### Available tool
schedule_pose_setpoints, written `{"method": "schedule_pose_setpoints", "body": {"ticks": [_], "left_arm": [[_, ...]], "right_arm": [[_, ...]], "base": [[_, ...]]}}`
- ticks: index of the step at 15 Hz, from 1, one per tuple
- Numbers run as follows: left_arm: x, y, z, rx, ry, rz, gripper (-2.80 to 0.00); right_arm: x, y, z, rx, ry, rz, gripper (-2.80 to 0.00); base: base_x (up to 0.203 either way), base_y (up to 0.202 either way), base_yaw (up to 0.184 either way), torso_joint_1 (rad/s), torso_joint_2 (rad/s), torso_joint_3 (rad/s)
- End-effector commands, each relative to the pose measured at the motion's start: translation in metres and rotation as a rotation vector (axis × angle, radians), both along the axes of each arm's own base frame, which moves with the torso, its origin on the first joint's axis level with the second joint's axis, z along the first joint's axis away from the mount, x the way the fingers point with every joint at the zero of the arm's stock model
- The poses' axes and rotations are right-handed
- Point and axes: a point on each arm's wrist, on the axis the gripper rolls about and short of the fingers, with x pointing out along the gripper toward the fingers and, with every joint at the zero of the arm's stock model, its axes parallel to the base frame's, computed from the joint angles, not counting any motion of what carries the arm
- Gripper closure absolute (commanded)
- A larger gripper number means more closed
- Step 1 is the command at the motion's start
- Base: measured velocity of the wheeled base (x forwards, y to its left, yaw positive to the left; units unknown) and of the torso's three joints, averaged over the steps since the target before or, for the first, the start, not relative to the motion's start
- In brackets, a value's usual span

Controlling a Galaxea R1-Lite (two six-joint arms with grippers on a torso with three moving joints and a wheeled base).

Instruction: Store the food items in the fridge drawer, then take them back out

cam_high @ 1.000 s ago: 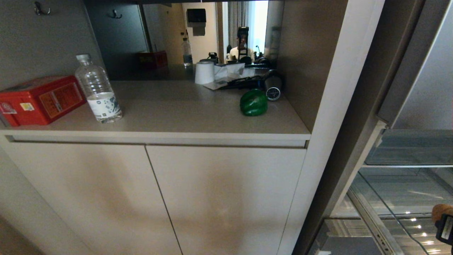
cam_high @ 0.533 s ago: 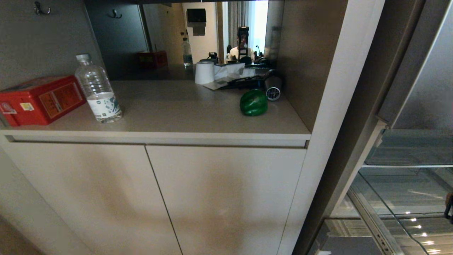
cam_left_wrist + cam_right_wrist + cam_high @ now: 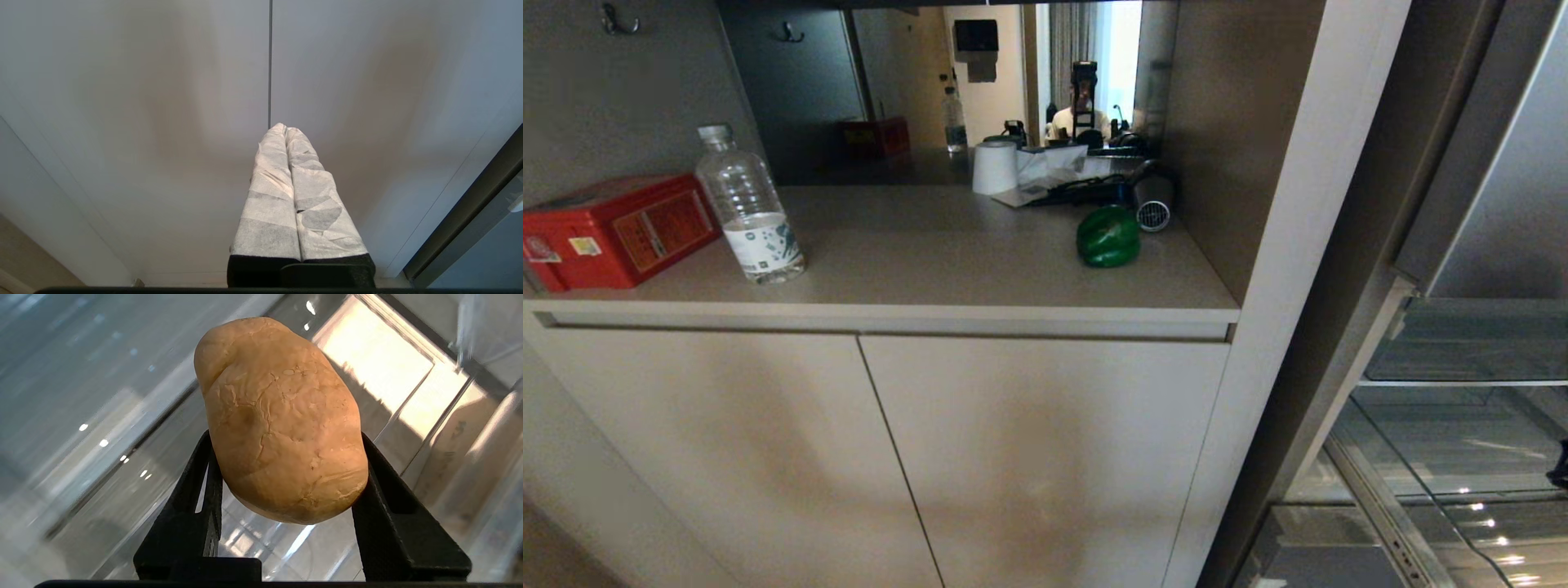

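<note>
Carrying potato (image 3: 282,420) | right pincer (image 3: 286,490) clenched on it, now almost gone from head view, over fridge drawer (image 3: 102,428) | pepper (image 3: 1107,236) (on bench) pending

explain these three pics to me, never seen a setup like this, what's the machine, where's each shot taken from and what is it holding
This is a wheeled robot with two arms, each ending in a two-fingered gripper. One picture comes from a camera on its head; the other two come from cameras on its wrists, looking out past the fingers.

The head view shows a beige counter over cupboard doors. On it lie a green bell pepper, a clear water bottle, a red box and some clutter at the back. At the right stands the open fridge, with its see-through fridge drawer.

The right wrist view shows the right gripper clamped on a tan potato, with glassy fridge surfaces behind it.

The left wrist view shows the left gripper, its padded fingers pressed together and empty, facing the cupboard doors.
</note>
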Motion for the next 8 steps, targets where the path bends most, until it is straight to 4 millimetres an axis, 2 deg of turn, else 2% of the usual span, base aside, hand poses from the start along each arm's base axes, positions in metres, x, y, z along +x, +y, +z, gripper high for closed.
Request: {"method": "schedule_pose_setpoints", "body": {"ticks": [1, 2, 8], "left_arm": [[0.0000, 0.0000, 0.0000, 0.000, 0.000, 0.000, 0.00], [0.0000, 0.0000, -0.0001, 0.000, 0.001, 0.000, 0.00], [0.0000, 0.0000, 0.0000, 0.000, 0.000, 0.000, 0.00]], "right_arm": [[0.0045, -0.0131, -0.0188, 0.032, 0.041, -0.031, 0.00], [0.0052, -0.0177, -0.0227, 0.039, 0.044, -0.042, -2.80], [0.0086, -0.0218, -0.0218, 0.038, 0.022, -0.032, -2.80]], "base": [[0.000, 0.000, 0.000, 0.000, 0.00, 0.000], [0.000, 0.000, 0.000, 0.000, 0.00, 0.000], [0.000, 0.000, 0.000, 0.000, 0.00, 0.000]]}}
